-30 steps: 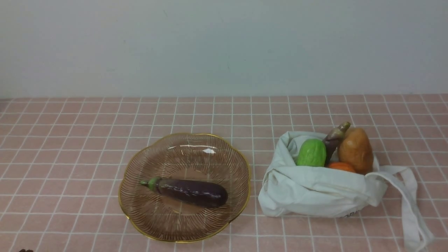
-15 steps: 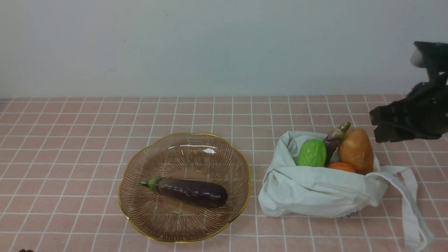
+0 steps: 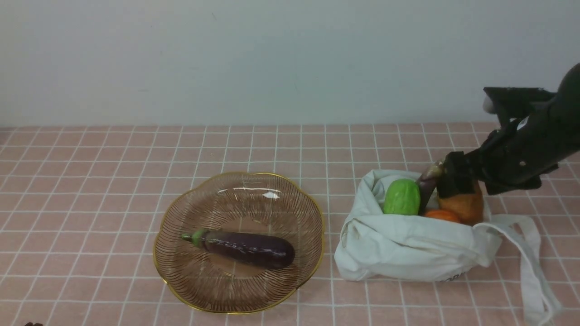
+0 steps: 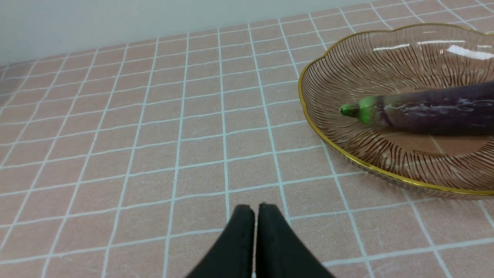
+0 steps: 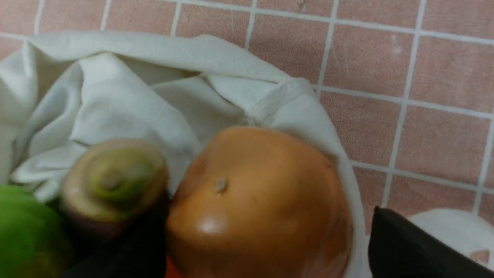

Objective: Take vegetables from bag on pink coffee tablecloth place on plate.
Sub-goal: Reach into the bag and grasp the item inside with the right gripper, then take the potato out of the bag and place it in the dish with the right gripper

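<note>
One eggplant (image 3: 247, 247) is lying on the plate (image 3: 190, 203) while the right fingers (image 5: 405, 251), spread apart, are straddling the potato (image 5: 258, 208) in the bag (image 3: 408, 249). Left fingers (image 4: 235, 247) are hovering clenched beside the plate.

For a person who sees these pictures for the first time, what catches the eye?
The black right gripper hangs at the off-white bag on the right, its open jaws either side of the orange-brown potato. Then the dark purple eggplant lying alone in the gold-rimmed glass plate on the left.
</note>
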`<state>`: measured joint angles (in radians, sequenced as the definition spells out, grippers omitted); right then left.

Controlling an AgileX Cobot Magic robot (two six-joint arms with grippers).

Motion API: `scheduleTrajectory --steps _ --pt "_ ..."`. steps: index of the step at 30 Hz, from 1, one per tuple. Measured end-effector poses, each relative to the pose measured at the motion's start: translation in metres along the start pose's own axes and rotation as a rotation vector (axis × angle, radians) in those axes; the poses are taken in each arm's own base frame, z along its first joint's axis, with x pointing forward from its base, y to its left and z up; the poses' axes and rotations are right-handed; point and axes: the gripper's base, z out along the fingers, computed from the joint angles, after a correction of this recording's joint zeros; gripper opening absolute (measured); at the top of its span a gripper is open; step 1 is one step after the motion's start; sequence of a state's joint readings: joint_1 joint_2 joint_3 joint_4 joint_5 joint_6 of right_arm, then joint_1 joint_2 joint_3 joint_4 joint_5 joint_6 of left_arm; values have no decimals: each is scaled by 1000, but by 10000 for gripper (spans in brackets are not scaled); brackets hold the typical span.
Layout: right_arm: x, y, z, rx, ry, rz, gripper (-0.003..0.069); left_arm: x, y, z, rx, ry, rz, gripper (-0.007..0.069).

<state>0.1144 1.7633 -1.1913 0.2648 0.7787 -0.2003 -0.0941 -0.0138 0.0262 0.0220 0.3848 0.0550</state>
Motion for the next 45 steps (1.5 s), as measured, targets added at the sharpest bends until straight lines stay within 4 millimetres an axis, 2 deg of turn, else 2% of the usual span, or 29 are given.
scheduleTrajectory --steps 3,6,10,14,17,23,25,28,33,35,36,39,42,45 --pt "0 -2 10 -1 12 -11 634 0 0 0 0 0 0 -5" --pt "0 -2 11 -2 11 -14 532 0 0 0 0 0 0 -5" --pt "0 0 1 -4 1 -21 529 0 0 0 0 0 0 -5" --pt "-1 5 -29 -7 -43 -24 529 0 0 0 0 0 0 -5" --pt "0 10 -61 -3 -110 -26 529 0 0 0 0 0 0 -5" --pt "3 17 -112 -2 -247 -17 529 0 0 0 0 0 0 -5" --pt "4 18 -117 -4 -260 -15 529 0 0 0 0 0 0 -5" --pt "5 19 -114 -11 -242 -10 529 0 0 0 0 0 0 -5" --pt "3 15 -76 -35 -122 25 529 0 0 0 0 0 0 -5" --pt "2 14 -69 -43 -103 32 529 0 0 0 0 0 0 -5" --pt "2 14 -57 -54 -73 41 529 0 0 0 0 0 0 -5" --pt "1 12 -43 -64 -47 44 529 0 0 0 0 0 0 -5" --pt "1 13 -38 -76 -39 53 529 0 0 0 0 0 0 -5" --pt "0 16 -41 -109 -53 69 529 0 0 0 0 0 0 -5"
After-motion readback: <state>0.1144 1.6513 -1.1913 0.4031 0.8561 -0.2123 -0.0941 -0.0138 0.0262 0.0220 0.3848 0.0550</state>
